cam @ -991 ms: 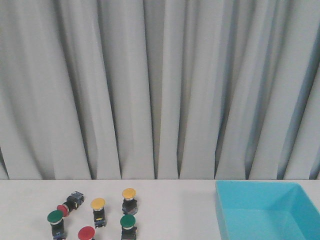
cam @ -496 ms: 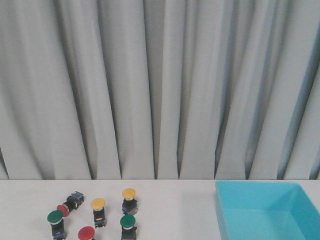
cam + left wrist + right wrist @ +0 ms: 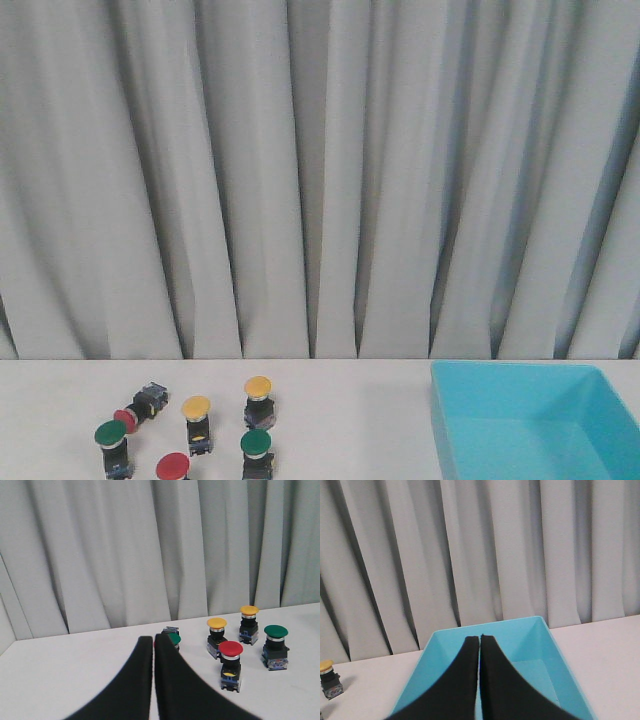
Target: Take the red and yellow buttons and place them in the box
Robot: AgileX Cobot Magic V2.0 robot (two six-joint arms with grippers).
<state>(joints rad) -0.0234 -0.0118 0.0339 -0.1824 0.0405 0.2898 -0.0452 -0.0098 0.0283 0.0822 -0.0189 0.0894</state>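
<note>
Low on the left of the front view stand two yellow buttons (image 3: pixel 196 407) (image 3: pixel 258 386) and an upright red button (image 3: pixel 172 465). A second red button (image 3: pixel 127 416) lies tipped on its side. The light blue box (image 3: pixel 520 425) sits open-topped at the right, and neither gripper shows in this view. In the left wrist view my left gripper (image 3: pixel 153 642) is shut on nothing, short of the red button (image 3: pixel 230 649) and the yellow buttons (image 3: pixel 216 623) (image 3: pixel 249 610). My right gripper (image 3: pixel 479 639) is shut and empty in front of the box (image 3: pixel 445 655). One yellow button (image 3: pixel 326 666) shows at that view's edge.
Two green-capped buttons (image 3: pixel 110 433) (image 3: pixel 255 441) stand among the others. In the left wrist view one green button (image 3: pixel 275 631) is beside the red one and another (image 3: pixel 174 638) is partly hidden behind my fingers. A grey curtain (image 3: pixel 320 180) closes off the table's far edge.
</note>
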